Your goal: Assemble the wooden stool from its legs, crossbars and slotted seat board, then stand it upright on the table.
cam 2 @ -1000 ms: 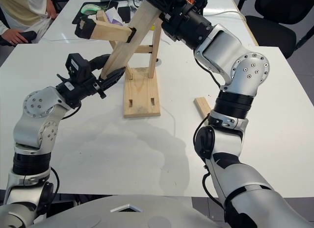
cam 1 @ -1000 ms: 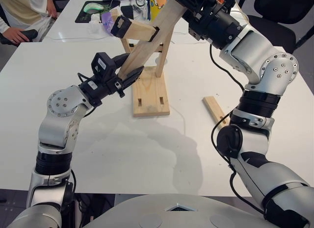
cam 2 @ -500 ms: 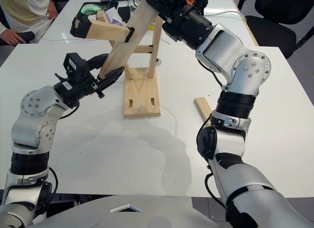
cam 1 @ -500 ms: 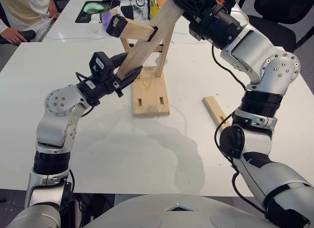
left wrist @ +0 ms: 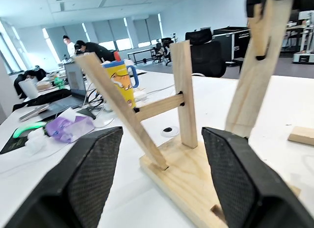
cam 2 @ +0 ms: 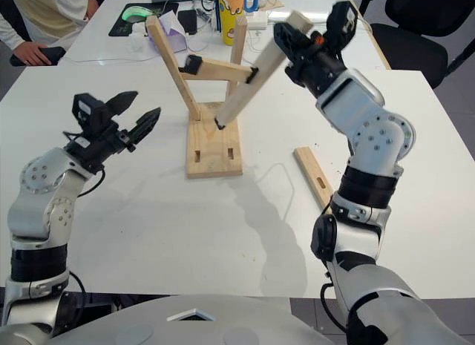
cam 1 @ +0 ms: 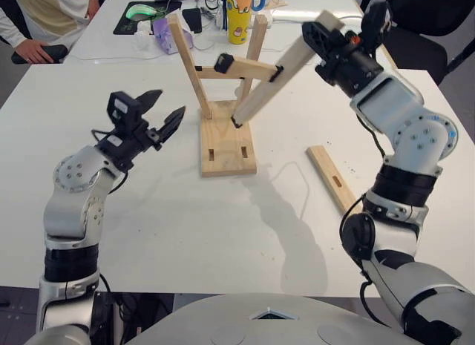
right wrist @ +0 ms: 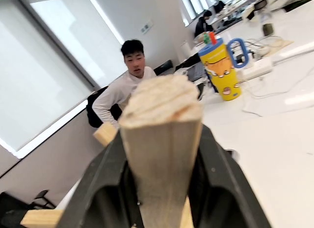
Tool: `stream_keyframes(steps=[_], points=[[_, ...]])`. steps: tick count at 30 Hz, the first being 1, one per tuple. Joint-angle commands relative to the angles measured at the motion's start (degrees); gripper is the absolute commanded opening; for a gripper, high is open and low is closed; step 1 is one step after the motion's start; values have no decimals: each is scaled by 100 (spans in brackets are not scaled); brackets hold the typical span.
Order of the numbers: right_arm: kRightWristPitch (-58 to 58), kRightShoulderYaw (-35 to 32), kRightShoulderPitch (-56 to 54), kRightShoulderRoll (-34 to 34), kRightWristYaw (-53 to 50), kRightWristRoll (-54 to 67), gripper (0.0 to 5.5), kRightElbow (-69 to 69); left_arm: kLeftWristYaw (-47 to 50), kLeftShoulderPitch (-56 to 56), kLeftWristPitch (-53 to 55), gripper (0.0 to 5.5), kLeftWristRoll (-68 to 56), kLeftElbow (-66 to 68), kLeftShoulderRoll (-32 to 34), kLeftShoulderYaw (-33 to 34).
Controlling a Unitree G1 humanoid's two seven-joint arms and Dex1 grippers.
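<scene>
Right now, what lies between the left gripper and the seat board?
Nothing but bare table between left gripper and seat board, per the left eye view.

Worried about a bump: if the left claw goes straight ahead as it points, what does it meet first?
Probably the left claw meets the slanted leg standing on the seat board, near its crossbar; depth is unclear.

Pale wood seat board (cam 1: 227, 137), pale wood leg (cam 1: 260, 96), yellow cup (cam 1: 239, 18), white table (cam 1: 185, 226)

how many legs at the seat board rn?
3: a left leg and a right leg stand in the seat board; a third leg is held up, tip above the board, in the right gripper.
</scene>
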Motion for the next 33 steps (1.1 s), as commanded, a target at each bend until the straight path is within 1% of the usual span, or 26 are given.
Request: stream_keyframes(steps=[1,7,17,23,25,29,33], points=[[-74,259,471,285,-504,-428,104,-556,279,190,-189,298,199,211,-237,-3],[-17,378,850,666,-805,-624,104,-764,399,144,-219,298,265,271,-405,-131],[295,365,1249,816,-1394,-750,104,-1053,470,224,-131,298,233,120,-477,-110],[428,407,1547,873,-1812,-1074,104,-1098,523,243,-75,298,206,32,-518,-114],[303,557,1571,748,-1702,-1279,104,-1137,532,245,-56,298,203,8,-528,-116],[-243,1131,1652,516,-1125,-1816,104,-1171,552,252,-17,298,189,-59,-564,-139],[-836,1522,1858,383,-561,-2351,104,-817,566,225,22,298,191,-90,-599,-178]])
